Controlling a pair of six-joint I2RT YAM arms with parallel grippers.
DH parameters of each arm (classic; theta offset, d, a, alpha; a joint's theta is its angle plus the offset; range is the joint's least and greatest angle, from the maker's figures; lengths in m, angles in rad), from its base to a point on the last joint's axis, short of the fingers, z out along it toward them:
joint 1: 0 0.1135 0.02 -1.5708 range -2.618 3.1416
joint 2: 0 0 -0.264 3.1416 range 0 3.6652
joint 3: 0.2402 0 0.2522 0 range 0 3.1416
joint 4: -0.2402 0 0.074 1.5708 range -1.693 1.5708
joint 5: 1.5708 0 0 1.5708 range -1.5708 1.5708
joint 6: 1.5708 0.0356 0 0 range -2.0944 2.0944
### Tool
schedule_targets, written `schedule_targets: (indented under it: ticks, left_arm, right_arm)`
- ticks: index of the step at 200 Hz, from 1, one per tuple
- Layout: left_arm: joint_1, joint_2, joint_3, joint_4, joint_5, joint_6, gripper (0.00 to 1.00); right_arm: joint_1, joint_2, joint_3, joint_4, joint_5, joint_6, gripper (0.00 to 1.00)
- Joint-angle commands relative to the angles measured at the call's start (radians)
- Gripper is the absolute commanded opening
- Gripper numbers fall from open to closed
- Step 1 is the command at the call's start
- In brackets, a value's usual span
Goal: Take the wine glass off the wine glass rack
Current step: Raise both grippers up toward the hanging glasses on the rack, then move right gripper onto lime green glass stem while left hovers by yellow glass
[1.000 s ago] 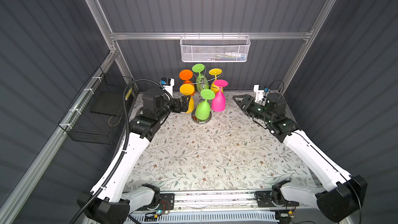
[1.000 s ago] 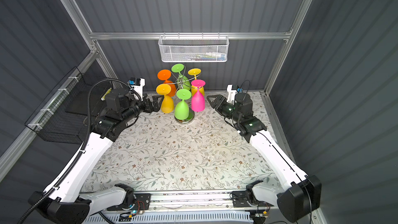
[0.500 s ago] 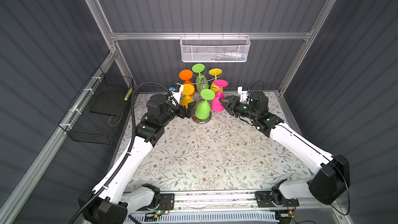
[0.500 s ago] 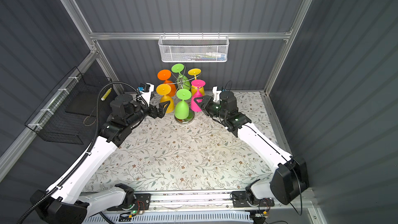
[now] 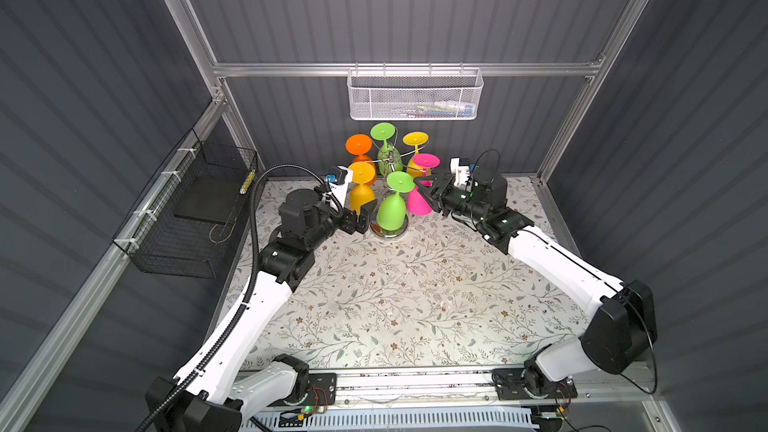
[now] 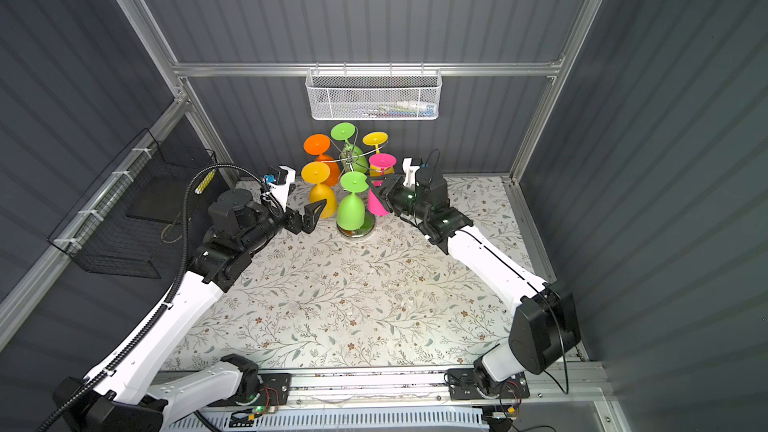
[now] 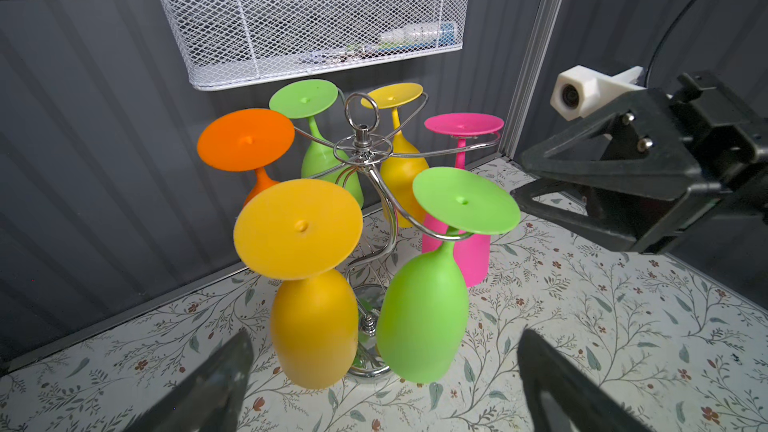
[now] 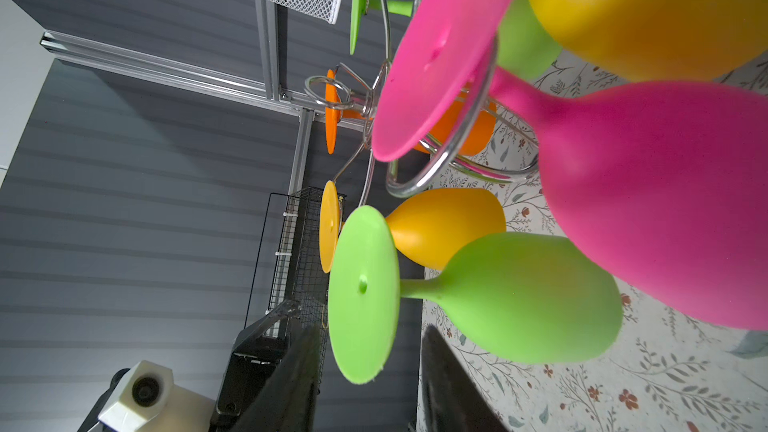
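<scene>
In a top view, wine glass rack (image 5: 399,234) stands back-centre; my left gripper (image 5: 360,218) hovers beside it, jaws spread wide. Left wrist: green wine glass (image 7: 419,317) hangs by its foot, unheld. Right wrist: my right gripper (image 8: 371,332), half-parted and empty, aims at that foot.

Wine glasses: six.
Green: two, the front green glass (image 7: 422,317) and the back green glass (image 7: 303,98).
Yellow: two, the front yellow glass (image 7: 313,326) and the back yellow glass (image 7: 403,180).
Orange: one, the orange glass (image 7: 245,139).
Pink: one, the pink glass (image 7: 463,124).
Racks: one rack (image 7: 363,141).
Baskets: two, a white mesh basket (image 5: 415,101) and a black wire basket (image 5: 174,259).
Robot arms: two, the left arm (image 5: 249,317) and the right arm (image 5: 557,263).
Bits in the white basket: a few, too blurred to count.
</scene>
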Motion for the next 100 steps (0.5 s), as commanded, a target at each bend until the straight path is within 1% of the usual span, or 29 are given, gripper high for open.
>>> schedule_targets:
  ticks: [1, 37, 91, 94, 100]
  left_arm:
    - [0.001, -0.027, -0.015, 0.022, 0.011, 0.02, 0.98]
    - [0.001, -0.033, -0.026, 0.026, 0.015, 0.016, 0.98]
    - [0.003, -0.03, -0.03, 0.031, 0.004, 0.005, 0.98]
    - [0.003, -0.03, -0.031, 0.031, 0.002, 0.002, 0.98]
    - [0.003, -0.03, -0.031, 0.031, 0.001, 0.001, 0.98]
  right_arm:
    - [0.008, 0.025, 0.035, 0.033, -0.007, 0.018, 0.41]
    - [0.015, 0.053, 0.05, 0.048, -0.003, 0.031, 0.38]
    - [0.024, 0.048, 0.022, 0.093, 0.031, 0.061, 0.26]
    - [0.024, 0.047, 0.018, 0.098, 0.065, 0.063, 0.26]
    - [0.025, 0.044, 0.012, 0.104, 0.078, 0.066, 0.25]
